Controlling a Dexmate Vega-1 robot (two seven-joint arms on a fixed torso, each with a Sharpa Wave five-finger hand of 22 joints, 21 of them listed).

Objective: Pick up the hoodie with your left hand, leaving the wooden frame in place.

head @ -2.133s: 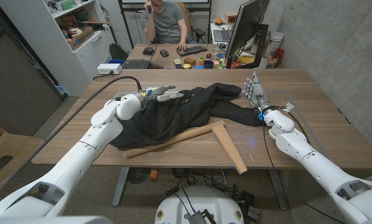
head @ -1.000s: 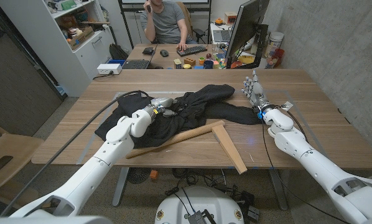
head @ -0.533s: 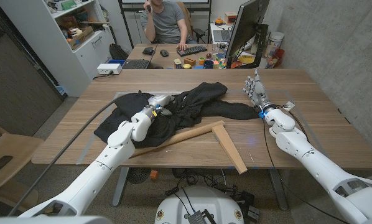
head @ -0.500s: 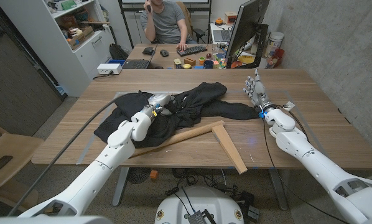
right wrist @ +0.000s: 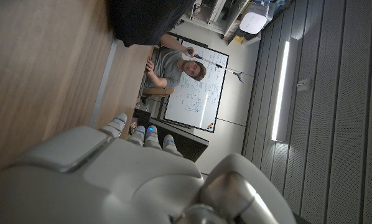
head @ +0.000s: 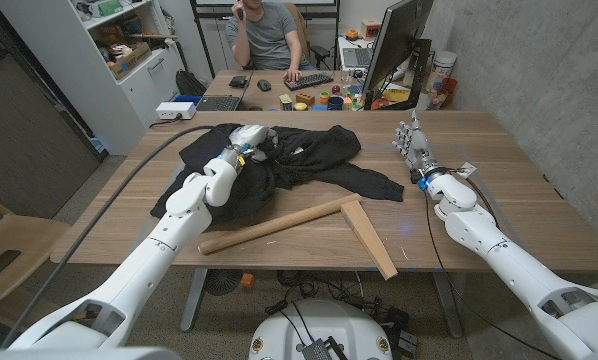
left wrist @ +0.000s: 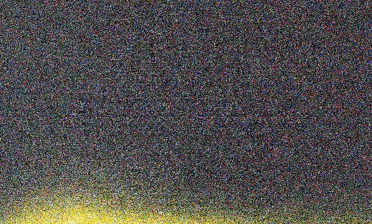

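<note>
The hoodie (head: 279, 165) was a black heap on the far-left part of the table (head: 499, 190), running left to right, with one sleeve trailing off to the right. The left hand (head: 247, 140) sat on its far-left part with its fingers sunk into the cloth, gripping a bunch of it as far as I could tell. Left wrist cam was just noise, so no help there.

I'd guess it's soft, light and floppy, so it'll sag and drag. A thick fold near the middle looks like the best place to grab.

The frame (head: 309, 225) lay just beside its near edge, possibly touching.

The right hand (head: 414, 150) stood upright at the right, fingers apart, holding nothing.
</note>
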